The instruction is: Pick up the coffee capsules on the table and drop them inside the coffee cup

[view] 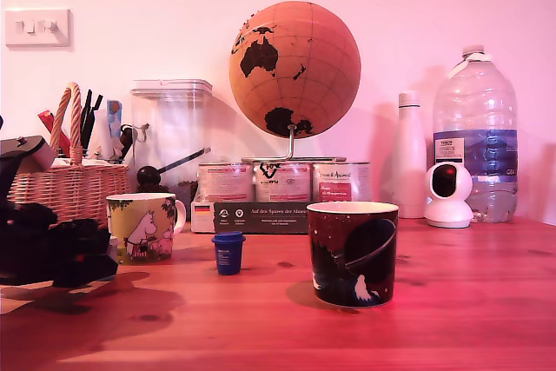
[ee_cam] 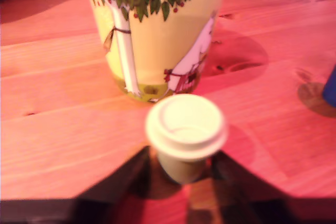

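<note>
A pale grey coffee capsule stands rim up between my dark fingers, which are closing in on its sides just under the rim. My gripper is still closing on it, low over the table, right in front of a yellow cartoon mug. In the exterior view the gripper sits at the left beside that mug, and the pale capsule is hidden there. A dark blue capsule stands upright on the table between the yellow mug and a dark mug; its edge shows in the wrist view.
Along the back stand a wicker basket, a clear container, a globe over tins, a white bottle, a small white camera and a big water bottle. Bare wooden table lies to the exterior view's right.
</note>
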Available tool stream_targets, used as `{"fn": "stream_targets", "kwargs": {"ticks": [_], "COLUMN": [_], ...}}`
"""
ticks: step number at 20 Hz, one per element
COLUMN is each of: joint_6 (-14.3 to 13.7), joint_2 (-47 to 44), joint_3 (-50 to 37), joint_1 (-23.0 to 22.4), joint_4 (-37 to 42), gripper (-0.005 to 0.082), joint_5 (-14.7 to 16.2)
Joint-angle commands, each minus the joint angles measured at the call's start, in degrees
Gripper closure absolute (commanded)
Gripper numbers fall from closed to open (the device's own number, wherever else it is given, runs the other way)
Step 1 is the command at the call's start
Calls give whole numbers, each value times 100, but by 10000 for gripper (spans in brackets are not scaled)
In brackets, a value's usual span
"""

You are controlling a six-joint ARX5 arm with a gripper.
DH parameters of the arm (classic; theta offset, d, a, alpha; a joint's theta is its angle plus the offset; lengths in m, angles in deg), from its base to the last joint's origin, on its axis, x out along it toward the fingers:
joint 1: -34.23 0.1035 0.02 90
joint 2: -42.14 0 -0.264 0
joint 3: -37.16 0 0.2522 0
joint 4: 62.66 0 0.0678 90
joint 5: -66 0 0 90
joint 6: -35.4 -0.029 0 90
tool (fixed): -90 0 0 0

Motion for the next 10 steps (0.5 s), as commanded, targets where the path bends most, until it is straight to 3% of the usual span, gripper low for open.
{"fn": "stream_targets", "kwargs": {"ticks": [1, 5, 10], "joint_6": [-26, -28, -33], "joint_2": [28, 522, 1670], "joint_3": [11, 9, 9], "joint_1": [-17, -17, -17], "joint_4": [-15, -343, -1294], "gripper": [644, 644, 644], "joint_5": [70, 315, 656]}}
